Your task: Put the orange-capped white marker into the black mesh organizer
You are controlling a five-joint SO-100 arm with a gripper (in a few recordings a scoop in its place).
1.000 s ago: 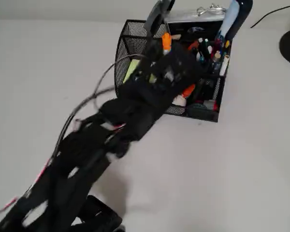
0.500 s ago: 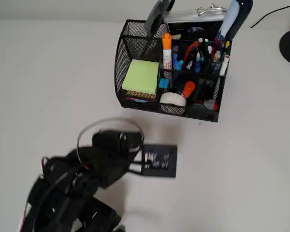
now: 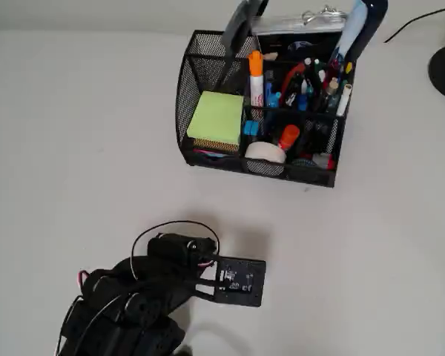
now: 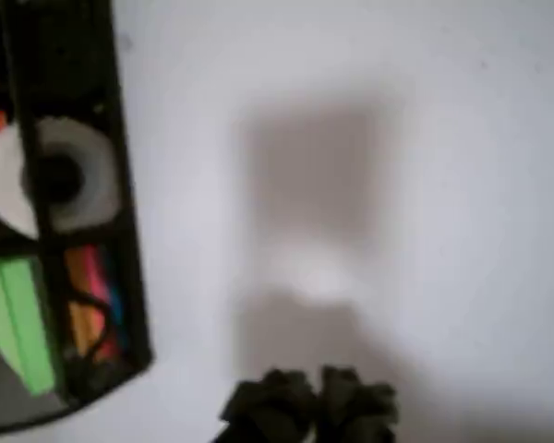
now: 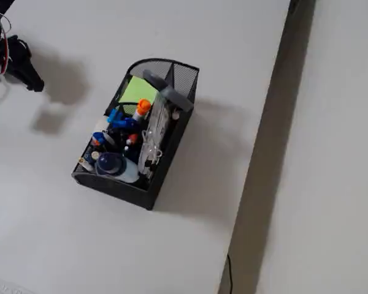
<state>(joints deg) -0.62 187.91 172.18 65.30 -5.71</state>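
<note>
Red printing is seen along the slim orange-capped white marker (image 3: 256, 78), but it cannot be read. The marker stands upright inside the black wire-mesh organizer (image 3: 208, 157) on the white tabletop (image 3: 371, 252), well apart from the black jaws (image 4: 316, 399), which appear closed and empty.

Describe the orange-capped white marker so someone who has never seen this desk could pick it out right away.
Find the black mesh organizer on the white table. In the overhead view, the orange-capped white marker stands upright in the compartment just right of the green sticky-note pad. Its bright orange cap and slim white barrel with red printing distinguish it from the shorter orange-red capped item nearer the front.
</note>
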